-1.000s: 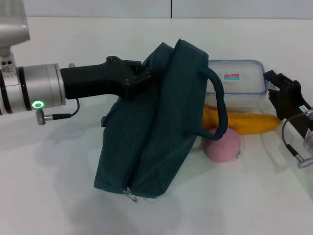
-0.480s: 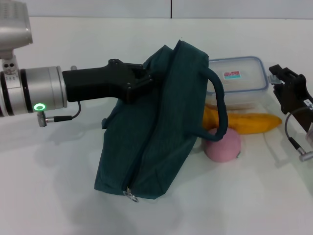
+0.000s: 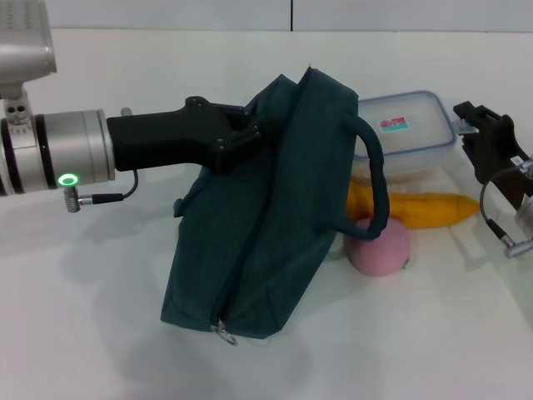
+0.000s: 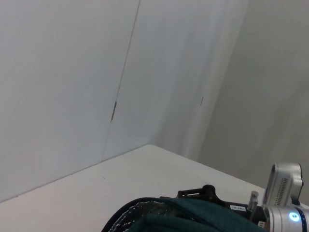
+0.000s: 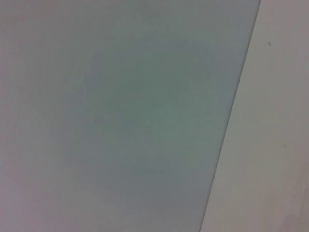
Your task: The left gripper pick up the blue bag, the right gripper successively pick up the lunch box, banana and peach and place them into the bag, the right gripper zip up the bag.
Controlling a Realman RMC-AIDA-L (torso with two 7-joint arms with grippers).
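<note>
**Near the desk's middle, the bag is held up and the food waits to its right**

Toward the middle of the desk (image 3: 83, 333) the blue bag (image 3: 266, 225) stands slumped, its lower corner resting on the surface and its upper edge pinched by the left hand (image 3: 250, 133), whose fingers are closed on the fabric near the mouth. It looks soft and floppy: it sags below the grip, so it will fold or swing rather than keep a shape, and the mouth will likely need holding wide. One loop handle arches out on its right side; the metal zipper pull hangs at the low front corner.

Toward the desk's far right edge sits the lunch box (image 3: 405, 137), partly hidden by the bag. It looks rigid and smooth, probably slippery; across its short sides, below the lid rim, seems the safest hold. The banana (image 3: 425, 208) lies just in front of it, firm but easily bruised, best taken across its middle. The peach (image 3: 379, 246) is nearest the front, close to the bag; round, so prone to roll, and needing a gentle squeeze.

The right hand (image 3: 491, 150) hovers at the right edge beside the lunch box, empty; its fingers are partly open.
</note>
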